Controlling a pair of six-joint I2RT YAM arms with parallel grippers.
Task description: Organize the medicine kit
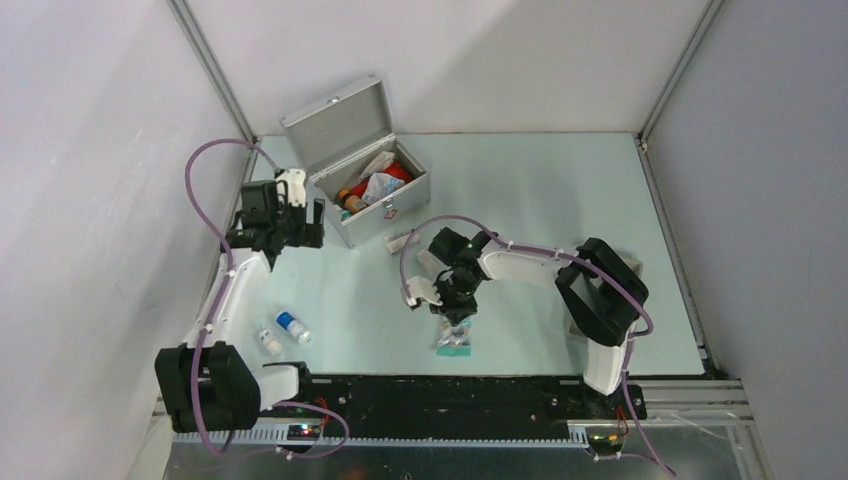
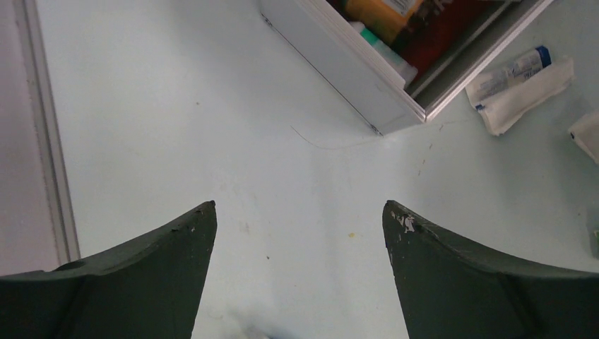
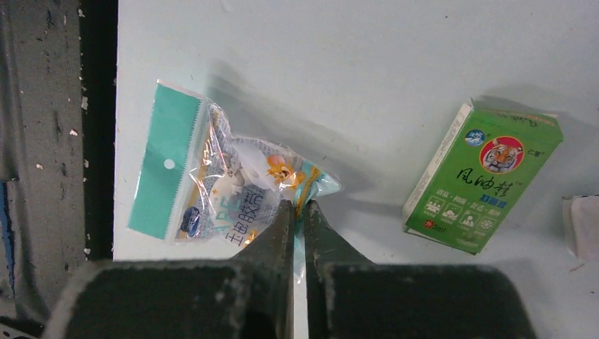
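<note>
The medicine kit (image 1: 372, 186), a silver case, stands at the back left with its lid up and bottles and packets inside. In the left wrist view its near corner (image 2: 353, 70) shows. My left gripper (image 1: 303, 233) hovers just left of the kit, open (image 2: 300, 208) over bare table with nothing between the fingers. My right gripper (image 1: 455, 312) is near the table's front middle, shut (image 3: 299, 205) on the edge of a clear plastic packet (image 3: 212, 194) with a teal header, which lies on the table (image 1: 455, 338).
A green carton (image 3: 484, 183) lies behind the packet. Two small bottles (image 1: 293, 326) (image 1: 269, 341) lie at the front left. A white bandage roll and a tube (image 2: 519, 88) rest beside the kit's front. A black rail (image 3: 42, 141) borders the near table edge.
</note>
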